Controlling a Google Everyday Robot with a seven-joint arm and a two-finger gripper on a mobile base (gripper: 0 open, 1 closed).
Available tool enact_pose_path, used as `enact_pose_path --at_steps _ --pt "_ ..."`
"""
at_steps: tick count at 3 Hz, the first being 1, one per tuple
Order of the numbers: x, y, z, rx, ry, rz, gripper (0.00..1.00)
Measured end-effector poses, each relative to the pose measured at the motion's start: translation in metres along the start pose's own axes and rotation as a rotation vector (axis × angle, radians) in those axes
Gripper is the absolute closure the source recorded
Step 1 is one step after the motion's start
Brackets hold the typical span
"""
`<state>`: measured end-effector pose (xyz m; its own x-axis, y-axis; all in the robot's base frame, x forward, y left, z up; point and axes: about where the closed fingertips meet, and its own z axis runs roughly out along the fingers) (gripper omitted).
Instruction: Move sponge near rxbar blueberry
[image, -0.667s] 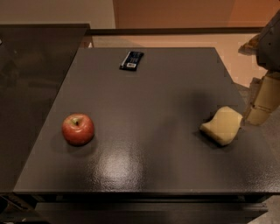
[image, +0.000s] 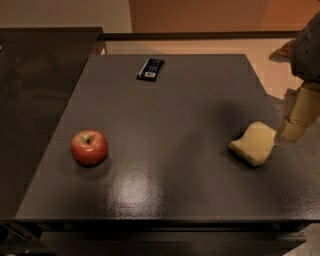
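The pale yellow sponge (image: 254, 143) lies on the dark table (image: 165, 115) near its right edge. The rxbar blueberry (image: 150, 69), a dark navy bar with a white label patch, lies at the far middle of the table, well away from the sponge. My gripper (image: 295, 127) is at the right edge of the view, well above the table and not close to touching the sponge. Part of the arm above it runs out of view.
A red apple (image: 89, 147) sits on the left half of the table. A dark counter surface (image: 35, 90) adjoins the table on the left. Beige floor and wall lie beyond the far edge.
The gripper and the sponge stand about where they were; no clear movement shows.
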<state>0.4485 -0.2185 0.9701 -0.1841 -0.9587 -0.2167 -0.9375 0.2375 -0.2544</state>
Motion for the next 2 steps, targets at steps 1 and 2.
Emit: enact_pose_path --at_steps 1,2 --pt "0.004 -0.012 0.023 -0.024 -0.025 -0.044 0.0" --pt "0.009 -0.014 0.05 -0.067 -0.038 -0.085 0.0"
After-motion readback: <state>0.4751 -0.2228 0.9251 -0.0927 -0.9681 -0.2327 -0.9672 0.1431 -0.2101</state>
